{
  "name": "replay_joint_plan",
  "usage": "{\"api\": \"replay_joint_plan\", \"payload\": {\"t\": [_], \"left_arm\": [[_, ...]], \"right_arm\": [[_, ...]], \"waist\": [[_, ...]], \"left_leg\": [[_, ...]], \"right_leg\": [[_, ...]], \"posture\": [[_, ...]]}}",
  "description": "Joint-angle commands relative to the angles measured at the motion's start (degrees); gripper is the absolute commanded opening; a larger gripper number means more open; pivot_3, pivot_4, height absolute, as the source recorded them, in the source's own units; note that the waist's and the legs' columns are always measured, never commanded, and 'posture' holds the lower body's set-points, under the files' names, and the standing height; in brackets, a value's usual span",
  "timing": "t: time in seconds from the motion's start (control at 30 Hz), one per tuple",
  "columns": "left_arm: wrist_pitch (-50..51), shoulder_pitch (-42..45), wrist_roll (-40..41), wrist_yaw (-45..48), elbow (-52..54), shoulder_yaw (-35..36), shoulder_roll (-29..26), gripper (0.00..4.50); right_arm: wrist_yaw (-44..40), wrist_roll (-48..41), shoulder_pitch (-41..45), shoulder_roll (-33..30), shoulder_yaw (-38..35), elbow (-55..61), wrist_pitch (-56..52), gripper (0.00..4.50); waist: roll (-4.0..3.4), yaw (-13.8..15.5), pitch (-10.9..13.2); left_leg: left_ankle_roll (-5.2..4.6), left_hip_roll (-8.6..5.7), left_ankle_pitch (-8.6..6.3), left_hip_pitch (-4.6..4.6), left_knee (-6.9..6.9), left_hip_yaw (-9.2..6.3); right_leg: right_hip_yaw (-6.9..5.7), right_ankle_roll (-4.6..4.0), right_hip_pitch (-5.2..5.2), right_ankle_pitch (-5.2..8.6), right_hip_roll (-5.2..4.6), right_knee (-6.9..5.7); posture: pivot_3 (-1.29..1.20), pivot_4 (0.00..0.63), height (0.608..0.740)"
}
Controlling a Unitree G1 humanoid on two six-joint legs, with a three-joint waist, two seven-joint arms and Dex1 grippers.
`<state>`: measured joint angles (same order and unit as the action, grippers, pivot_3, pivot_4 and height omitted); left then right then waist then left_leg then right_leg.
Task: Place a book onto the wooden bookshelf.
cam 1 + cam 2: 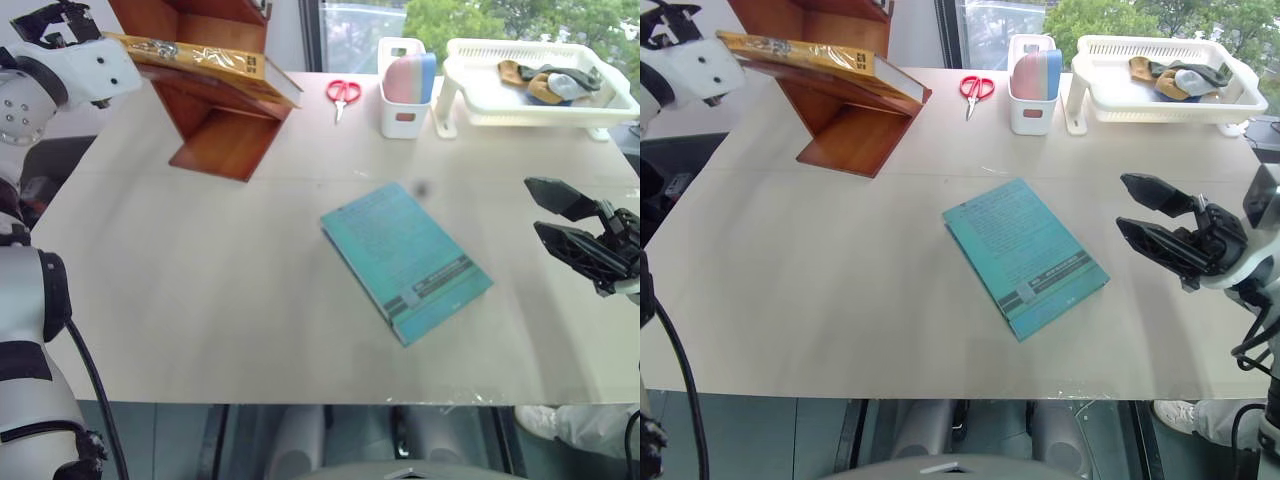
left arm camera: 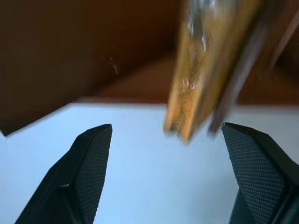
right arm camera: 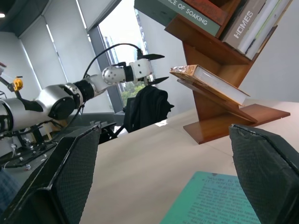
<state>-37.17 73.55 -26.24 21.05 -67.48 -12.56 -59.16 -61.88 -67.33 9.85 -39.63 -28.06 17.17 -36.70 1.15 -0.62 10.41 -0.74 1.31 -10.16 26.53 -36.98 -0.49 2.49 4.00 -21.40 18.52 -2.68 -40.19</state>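
Observation:
The orange-yellow book (image 1: 200, 62) lies flat on a slanted board of the reddish-brown wooden bookshelf (image 1: 215, 140) at the table's far left. One end of it juts out over the shelf's left side. My left gripper (image 3: 156, 68) hovers open just off that jutting end, apart from it. In the left wrist view the book's corner (image 2: 205, 70) hangs beyond the spread fingers (image 2: 88, 158), and nothing is between them. At the table's right edge my right gripper (image 1: 535, 208) is open and empty, pointing left.
A thinner teal-blue book (image 1: 405, 260) lies flat mid-table. Red scissors (image 1: 343, 93), a small white holder (image 1: 403, 110) and a white basket (image 1: 520, 112) with small items line the far edge. Other books (image 3: 243, 23) fill the shelf's upper boards.

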Motion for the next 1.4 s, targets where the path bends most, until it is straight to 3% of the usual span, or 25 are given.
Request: {"api": "replay_joint_plan", "payload": {"t": [0.03, 0.17, 0.3, 0.43, 0.6, 0.97, 1.23, 1.4], "left_arm": [[-0.33, -9.42, 13.43, 8.46, 16.11, 5.02, 4.92, 3.98], [7.05, -18.5, 19.45, 11.77, 32.38, 6.34, 11.95, 3.98], [11.64, -20.53, 20.13, 14.05, 41.12, 3.29, 20.77, 3.98], [12.86, -19.11, 19.04, 13.15, 40.02, 2.06, 27.58, 3.98], [14.86, -15.8, 15.43, 5.28, 31.32, 1.79, 34.45, 3.98], [21.9, -9.29, 14.73, -17.59, 18.37, 9.37, 38.79, 3.98], [24.44, -11.47, 15.67, -18.8, 20.8, 10.25, 39.33, 3.98], [27.15, -14.59, 17.97, -14.17, 25.67, 10.07, 39.98, 3.98]], "right_arm": [[-0.14, -1.48, -0.49, -1.32, -2.41, 1.71, 0.22, 4.5], [-0.5, -1.57, -0.24, -2.13, -2.46, 1.17, 0.04, 4.5], [-0.63, -1.53, 0.32, -2.71, -2.22, 0.64, -0.07, 4.5], [-0.41, -1.73, 0.49, -2.94, -2.18, 0.77, -0.08, 4.5], [0.05, -1.79, -0.64, -3.09, -3.57, 1.75, 0.25, 4.5], [1.27, -2.32, -2.61, -2.9, -5.63, 3.31, 0.35, 4.5], [1.16, -2.09, -1.62, -2.94, -4.87, 2.57, 0.21, 4.5], [0.76, -1.42, -1.1, -2.93, -4.03, 1.82, 0.11, 4.5]], "waist": [[-0.02, 0.09, -0.01], [-0.01, 0.14, -0.01], [-0.01, -0.03, -0.02], [-0.11, -0.03, -0.08], [-0.12, -0.27, -0.08], [-0.1, -0.15, -0.08], [-0.11, -0.44, -0.08], [-0.11, -0.4, -0.08]], "left_leg": [[0.0, 0.0, 0.0, 0.0, -0.09, -0.02], [-0.02, 0.1, 0.0, -0.02, -0.34, -0.03], [-0.01, 0.02, 0.01, -0.08, -0.49, -0.05], [-0.02, -0.03, 0.01, -0.11, -0.5, -0.04], [-0.02, -0.01, 0.01, -0.15, -0.48, -0.04], [-0.03, -0.03, 0.0, -0.14, -0.47, -0.07], [-0.02, -0.01, 0.01, -0.18, -0.43, -0.02], [-0.02, -0.01, 0.01, -0.21, -0.43, 0.0]], "right_leg": [[-0.02, 0.0, 0.03, 0.0, -0.01, -0.1], [0.0, 0.0, 0.09, -0.01, -0.1, -0.31], [0.03, 0.0, 0.07, -0.01, 0.02, -0.56], [0.05, 0.01, 0.12, -0.01, 0.02, -0.55], [0.11, 0.01, 0.1, 0.0, 0.08, -0.56], [0.12, 0.02, 0.11, 0.0, 0.06, -0.52], [0.14, 0.02, 0.1, 0.0, 0.08, -0.53], [0.19, 0.02, 0.11, 0.0, 0.07, -0.53]], "posture": [[0.0, 0.15, 0.74], [0.0, 0.15, 0.74], [0.0, 0.15, 0.74], [0.0, 0.15, 0.74], [0.0, 0.15, 0.74], [0.0, 0.15, 0.74], [0.0, 0.15, 0.74], [0.0, 0.15, 0.74]]}}
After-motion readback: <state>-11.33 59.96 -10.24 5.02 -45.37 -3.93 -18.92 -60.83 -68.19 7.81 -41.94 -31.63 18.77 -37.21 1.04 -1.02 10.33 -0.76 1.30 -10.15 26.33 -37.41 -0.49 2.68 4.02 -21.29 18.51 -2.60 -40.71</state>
